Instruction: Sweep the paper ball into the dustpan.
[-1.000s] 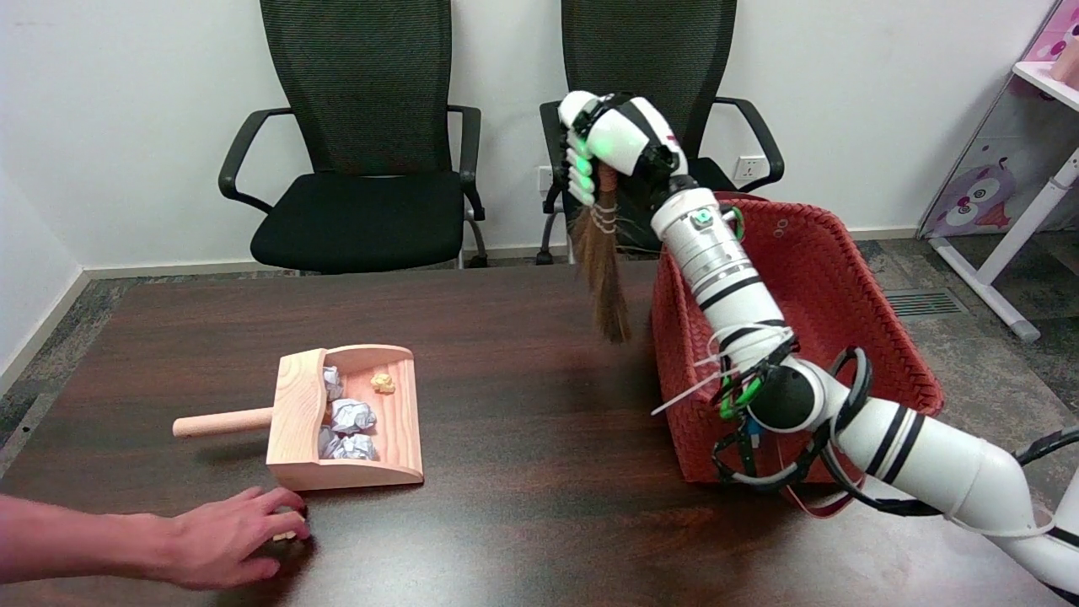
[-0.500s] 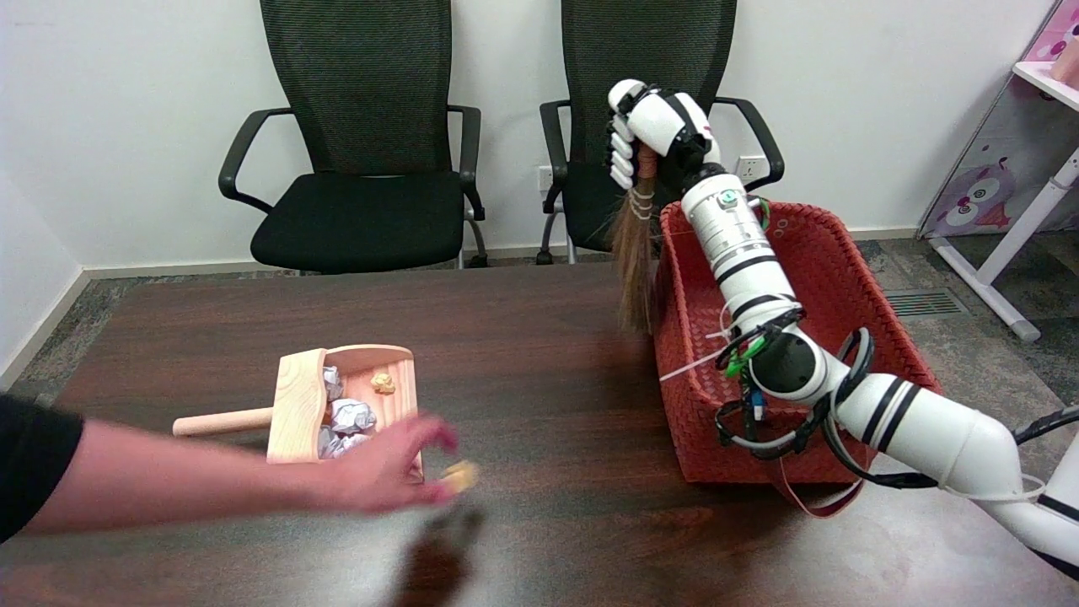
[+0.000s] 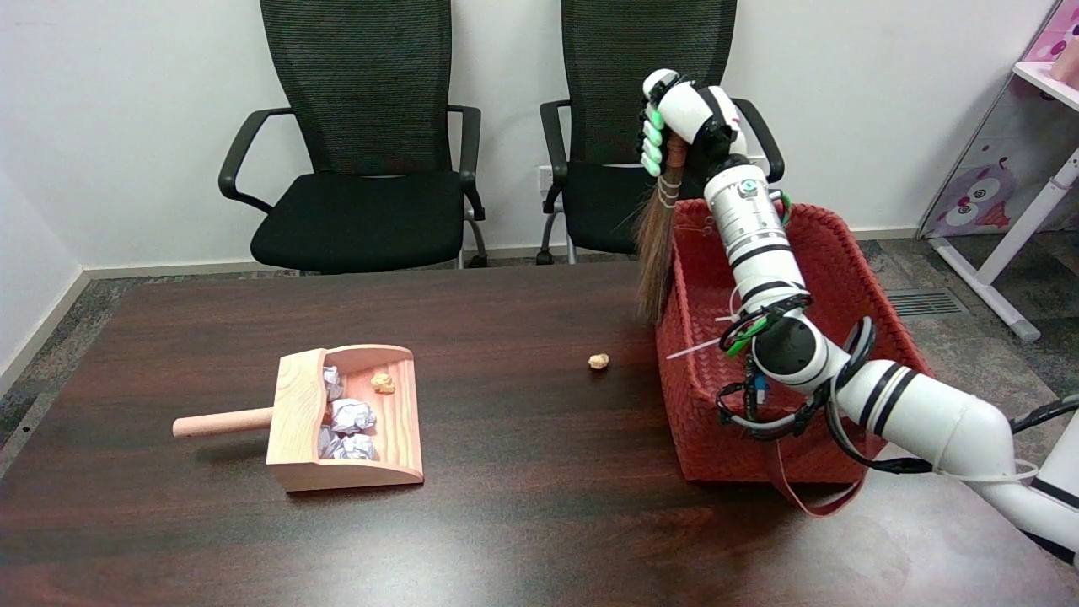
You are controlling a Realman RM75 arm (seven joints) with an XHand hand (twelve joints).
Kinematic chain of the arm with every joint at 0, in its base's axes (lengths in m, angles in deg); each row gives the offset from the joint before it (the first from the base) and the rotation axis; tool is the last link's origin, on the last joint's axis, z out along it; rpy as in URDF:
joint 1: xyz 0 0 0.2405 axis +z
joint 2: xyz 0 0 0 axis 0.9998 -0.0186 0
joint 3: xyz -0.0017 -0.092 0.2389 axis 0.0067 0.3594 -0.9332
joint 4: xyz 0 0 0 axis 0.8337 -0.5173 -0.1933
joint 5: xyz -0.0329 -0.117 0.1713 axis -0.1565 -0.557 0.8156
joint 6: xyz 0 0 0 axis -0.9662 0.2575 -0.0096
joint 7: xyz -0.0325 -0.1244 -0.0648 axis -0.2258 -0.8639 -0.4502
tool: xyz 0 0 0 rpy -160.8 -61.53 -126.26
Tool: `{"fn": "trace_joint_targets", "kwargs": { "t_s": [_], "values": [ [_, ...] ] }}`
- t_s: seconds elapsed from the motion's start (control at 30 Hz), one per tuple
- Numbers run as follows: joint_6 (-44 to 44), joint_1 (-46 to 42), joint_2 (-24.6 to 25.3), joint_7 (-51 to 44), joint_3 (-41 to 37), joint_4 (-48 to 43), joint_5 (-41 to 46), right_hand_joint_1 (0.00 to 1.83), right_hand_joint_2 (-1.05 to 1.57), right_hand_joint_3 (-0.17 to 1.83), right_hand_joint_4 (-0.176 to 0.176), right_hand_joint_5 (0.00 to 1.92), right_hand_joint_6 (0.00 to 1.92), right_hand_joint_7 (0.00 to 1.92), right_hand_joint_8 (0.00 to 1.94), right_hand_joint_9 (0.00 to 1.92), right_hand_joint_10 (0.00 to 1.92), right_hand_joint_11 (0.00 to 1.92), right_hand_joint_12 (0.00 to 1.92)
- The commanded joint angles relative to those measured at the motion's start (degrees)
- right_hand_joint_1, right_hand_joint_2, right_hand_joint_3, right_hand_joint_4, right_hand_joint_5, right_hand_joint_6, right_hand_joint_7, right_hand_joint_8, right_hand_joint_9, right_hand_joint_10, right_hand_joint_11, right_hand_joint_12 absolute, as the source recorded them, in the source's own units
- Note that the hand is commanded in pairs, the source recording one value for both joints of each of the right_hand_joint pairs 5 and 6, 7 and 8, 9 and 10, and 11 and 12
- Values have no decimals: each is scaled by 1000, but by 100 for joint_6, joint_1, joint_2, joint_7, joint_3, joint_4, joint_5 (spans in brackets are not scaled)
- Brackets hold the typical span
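This looks like an office or meeting room. Behind the dark wooden table (image 3: 523, 523) stand two black mesh office chairs (image 3: 362, 143) against a plain white wall (image 3: 110, 126), with grey carpet on the floor (image 3: 952, 278) to its right.

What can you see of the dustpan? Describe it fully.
The dustpan looks like pale wood: a flat tray with raised sides and a round peg handle pointing left. It sits flat on the dark table, left of centre, its open mouth facing right. Inside lie crumpled white paper balls and a small yellowish scrap. Nothing else touches it.
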Motion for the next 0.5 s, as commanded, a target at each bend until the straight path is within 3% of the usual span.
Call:
{"fn": "trace_joint_targets", "kwargs": {
  "t_s": [0.03,0.23,0.5],
  "values": [
    [-307,55,-9,138,126,-130,115,771,1571,1827,22,1920,1920,1920,1920,1920,1920,1920,1920],
    [-9,73,-9,933,536,-134,42,775,1553,1833,21,1920,1920,1920,1920,1920,1920,1920,1920],
    [188,-312,-53,1281,713,552,-1028,792,1571,1749,20,1920,1920,1920,1920,1920,1920,1920,1920]
  ]
}}
